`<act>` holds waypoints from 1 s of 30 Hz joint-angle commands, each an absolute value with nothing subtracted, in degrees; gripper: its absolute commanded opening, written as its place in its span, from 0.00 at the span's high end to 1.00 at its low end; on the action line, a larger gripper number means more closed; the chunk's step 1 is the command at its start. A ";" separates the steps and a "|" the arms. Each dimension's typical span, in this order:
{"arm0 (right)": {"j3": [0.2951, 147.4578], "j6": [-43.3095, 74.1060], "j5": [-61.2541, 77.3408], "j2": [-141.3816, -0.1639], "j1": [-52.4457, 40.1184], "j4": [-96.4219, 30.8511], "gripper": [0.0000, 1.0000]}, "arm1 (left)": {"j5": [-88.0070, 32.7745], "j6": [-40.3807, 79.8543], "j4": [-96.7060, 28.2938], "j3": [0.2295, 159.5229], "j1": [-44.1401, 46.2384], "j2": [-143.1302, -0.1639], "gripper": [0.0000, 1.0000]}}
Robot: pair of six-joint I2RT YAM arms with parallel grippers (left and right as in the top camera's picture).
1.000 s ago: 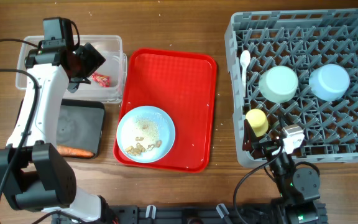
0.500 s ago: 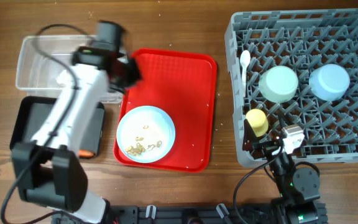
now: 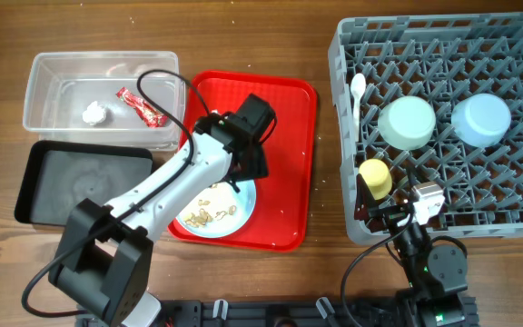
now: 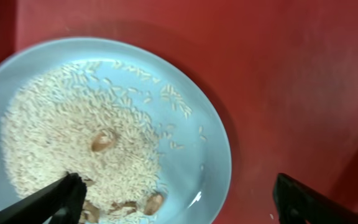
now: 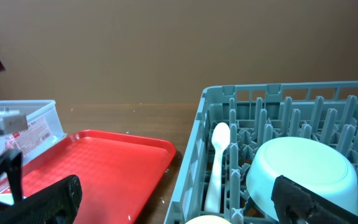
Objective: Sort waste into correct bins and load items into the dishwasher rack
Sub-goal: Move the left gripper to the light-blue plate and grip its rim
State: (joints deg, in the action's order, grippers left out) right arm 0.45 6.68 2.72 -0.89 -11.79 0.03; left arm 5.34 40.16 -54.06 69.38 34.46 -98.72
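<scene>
My left gripper is open and empty just above the pale blue plate, which lies on the red tray. In the left wrist view its fingers straddle the near right part of the plate. Beige crumbs and rice-like grains cover the plate. The crumpled paper ball and the red wrapper lie in the clear tub. The black tray is beside the tub; the carrot stick is hidden. My right gripper is open and empty at the rack's front edge.
In the rack sit the mint green bowl, the pale blue bowl, the yellow cup and the white spoon. The right wrist view shows the spoon, the mint bowl and the red tray.
My left arm has swung right, from above the clear tub to above the plate on the red tray. The wrapper and paper ball now show uncovered in the tub. The right arm has not moved.
</scene>
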 commanded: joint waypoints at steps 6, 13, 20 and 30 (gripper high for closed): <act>0.30 7.64 2.57 -0.43 -11.70 0.16 0.00 | -0.01 42.48 -52.97 68.66 34.68 -97.62 0.05; 0.30 7.64 2.57 -0.43 -11.70 0.16 0.00 | -1.26 42.52 -52.99 68.66 34.68 -97.62 0.96; 0.30 7.64 2.57 -0.43 -11.70 0.16 0.00 | 6.92 42.46 -52.97 68.55 38.41 -98.37 0.96; 0.30 7.64 2.57 -0.43 -11.70 0.16 0.00 | 11.22 42.46 -52.58 68.55 41.89 -107.98 0.69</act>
